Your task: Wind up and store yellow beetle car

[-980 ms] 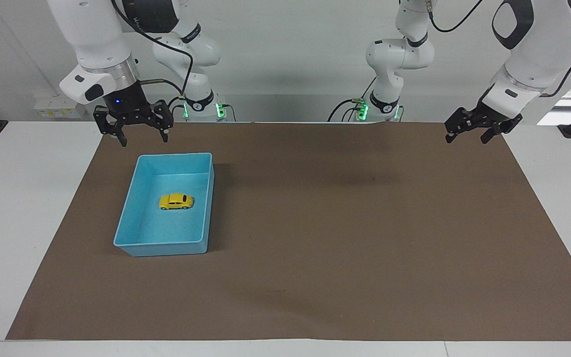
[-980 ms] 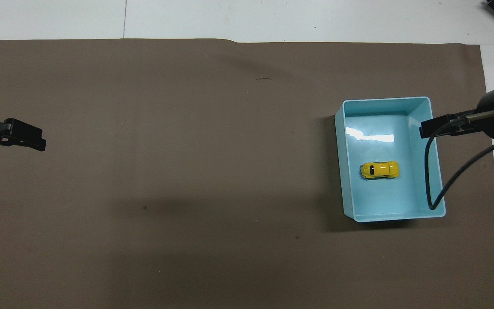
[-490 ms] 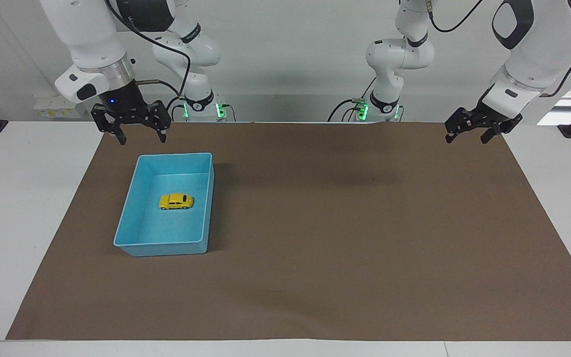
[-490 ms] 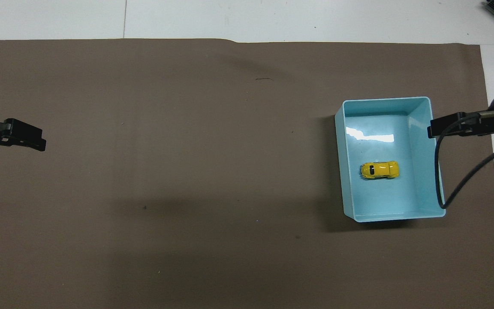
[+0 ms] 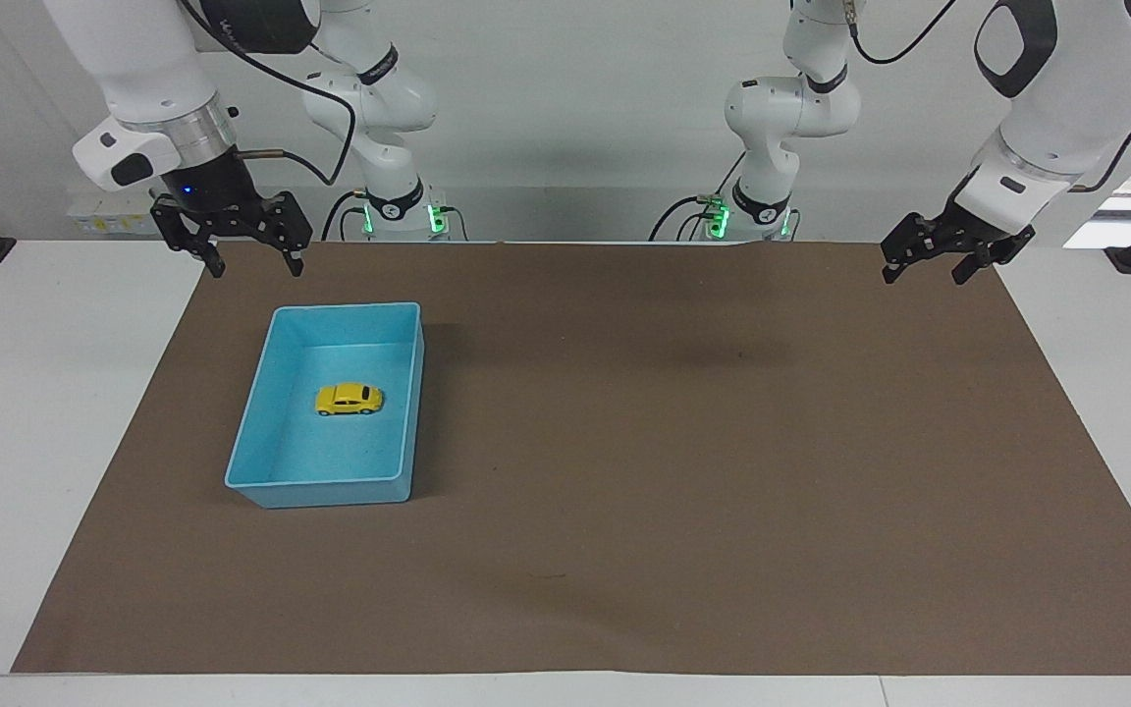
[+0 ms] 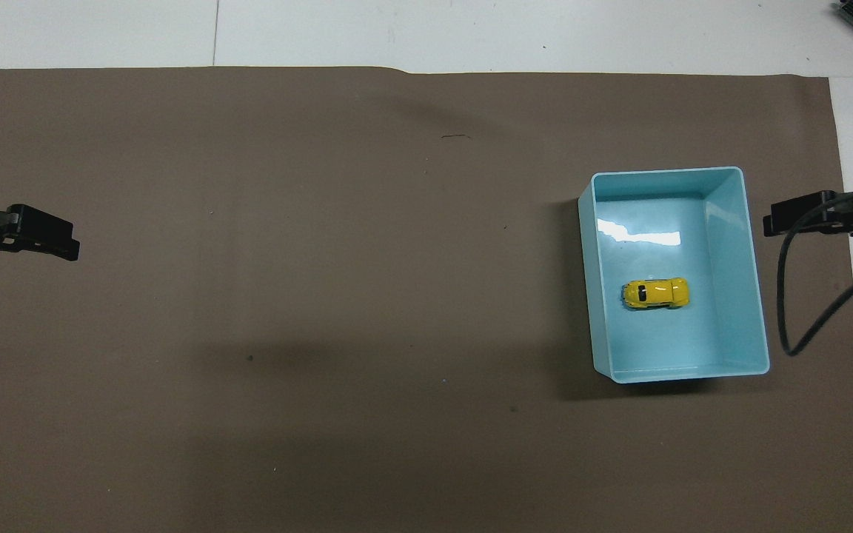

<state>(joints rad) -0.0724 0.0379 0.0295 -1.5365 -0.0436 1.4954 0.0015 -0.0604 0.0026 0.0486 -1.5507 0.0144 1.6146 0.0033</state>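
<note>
I see the car [image 5: 350,399] lying crosswise in the bin [image 5: 261,485], probably stored, below my empty, spread right gripper [image 5: 253,265] at upper left; left gripper [image 5: 931,270] waits spread.

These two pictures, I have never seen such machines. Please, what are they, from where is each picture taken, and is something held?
They are two robot arms at a table, each ending in a two-finger tool. One picture faces the robots from across the table; the other looks down from above them. On the brown mat stands a light blue bin, toward the right arm's end, with a small yellow toy car inside. The right tool hangs open above the mat's edge near the bin. The left tool, also open, waits at the opposite end. Nothing is held.
</note>
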